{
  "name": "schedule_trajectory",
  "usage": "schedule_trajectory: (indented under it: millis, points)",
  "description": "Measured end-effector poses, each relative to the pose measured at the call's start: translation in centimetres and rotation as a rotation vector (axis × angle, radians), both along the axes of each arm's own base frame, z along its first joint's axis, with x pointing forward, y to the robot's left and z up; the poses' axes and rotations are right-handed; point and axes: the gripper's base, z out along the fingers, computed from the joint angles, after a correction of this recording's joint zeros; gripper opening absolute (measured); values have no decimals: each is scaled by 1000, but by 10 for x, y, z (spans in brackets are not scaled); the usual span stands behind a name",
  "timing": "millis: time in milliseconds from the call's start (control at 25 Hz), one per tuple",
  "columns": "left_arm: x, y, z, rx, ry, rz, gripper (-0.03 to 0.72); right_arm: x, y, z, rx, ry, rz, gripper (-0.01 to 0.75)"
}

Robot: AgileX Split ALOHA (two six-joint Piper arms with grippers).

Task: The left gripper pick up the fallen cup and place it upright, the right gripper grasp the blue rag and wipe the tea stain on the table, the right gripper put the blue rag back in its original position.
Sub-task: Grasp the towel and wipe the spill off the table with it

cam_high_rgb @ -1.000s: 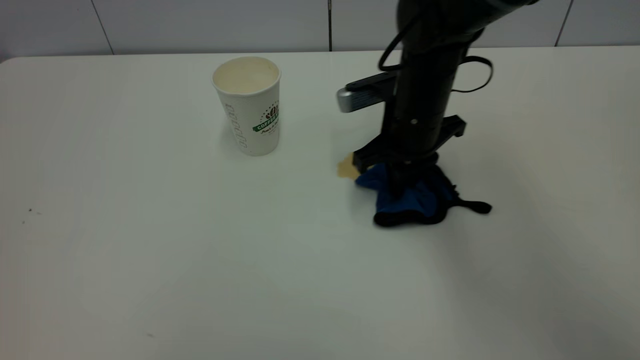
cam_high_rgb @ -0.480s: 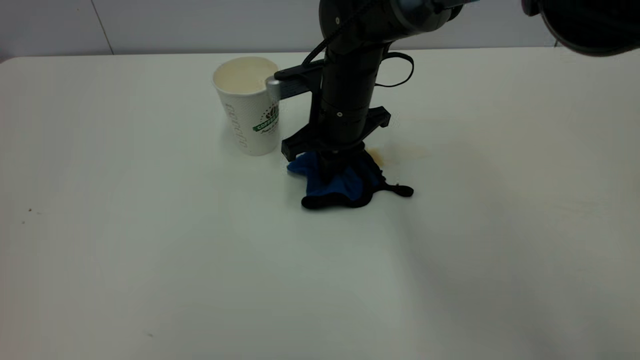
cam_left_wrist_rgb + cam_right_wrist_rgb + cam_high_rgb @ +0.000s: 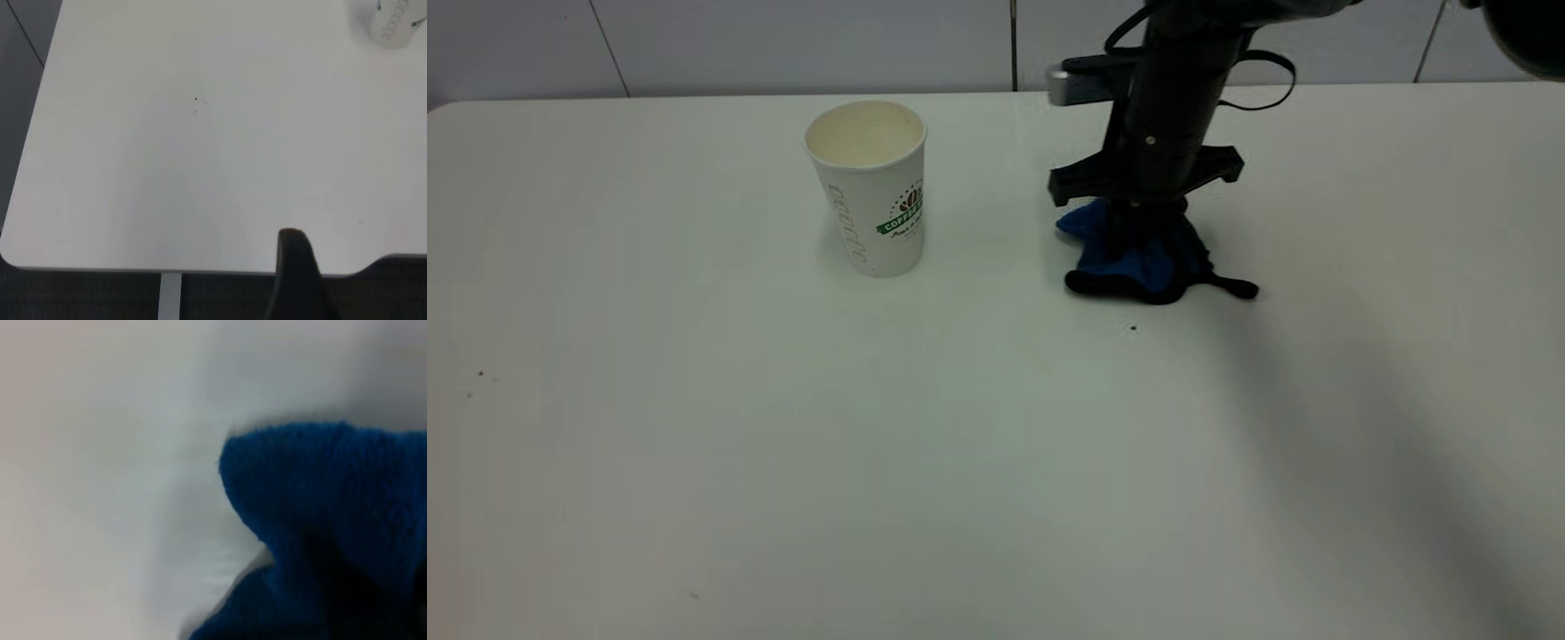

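The white paper cup [image 3: 867, 191] with its green logo stands upright on the white table [image 3: 783, 444], left of centre; its base also shows in the left wrist view [image 3: 390, 23]. To its right, my right gripper [image 3: 1138, 238] points straight down, shut on the blue rag [image 3: 1129, 258], which is bunched under it and touches the tabletop. The right wrist view is filled by the blue rag [image 3: 333, 493] against the table. The tea stain does not show in any view. My left gripper is outside the exterior view; one dark finger [image 3: 297, 273] shows over the table's near edge.
A tiny dark speck [image 3: 1134, 328] lies just in front of the rag, with more specks at the far left [image 3: 480, 374]. The rag's black loop tail [image 3: 1236, 288] trails to the right. A tiled wall runs behind the table's back edge.
The right gripper has swept the rag from beside the cup to the right and toward the back. The tan stain seen earlier no longer shows. The cup has not moved.
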Motion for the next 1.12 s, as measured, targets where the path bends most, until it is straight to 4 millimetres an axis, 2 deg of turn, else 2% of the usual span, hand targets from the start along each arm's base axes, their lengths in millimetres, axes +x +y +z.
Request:
schedule_trajectory:
  millis: [80, 240, 440, 520, 600, 680, 760, 920, 1000, 1120]
  points:
    - [0, 0, 0, 0, 0, 0, 507, -2, -2, -1, -7, 26, -2, 62]
    - [0, 0, 0, 0, 0, 0, 507, -10, 12, -1, 21, 77, 33, 62]
    - [0, 0, 0, 2, 0, -1, 507, -31, 69, 0, 74, 67, 147, 62]
    - [0, 0, 0, 2, 0, -1, 507, -35, 83, -1, 84, 40, 164, 62]
    - [0, 0, 0, 2, 0, -1, 507, -34, 82, -1, 86, 33, 144, 62]
    - [0, 0, 0, 2, 0, -1, 507, -28, 71, -1, 86, 33, 99, 62]
    - [0, 0, 0, 2, 0, -1, 507, -18, 49, -1, 71, 31, 54, 62]
    - [0, 0, 0, 2, 0, -1, 507, 2, -22, -1, 36, 66, -66, 62]
    - [0, 0, 0, 2, 0, -1, 507, 7, -58, -2, 23, 97, -125, 62]
    - [0, 0, 0, 1, 0, -1, 507, 11, -100, -1, 4, 134, -192, 62]
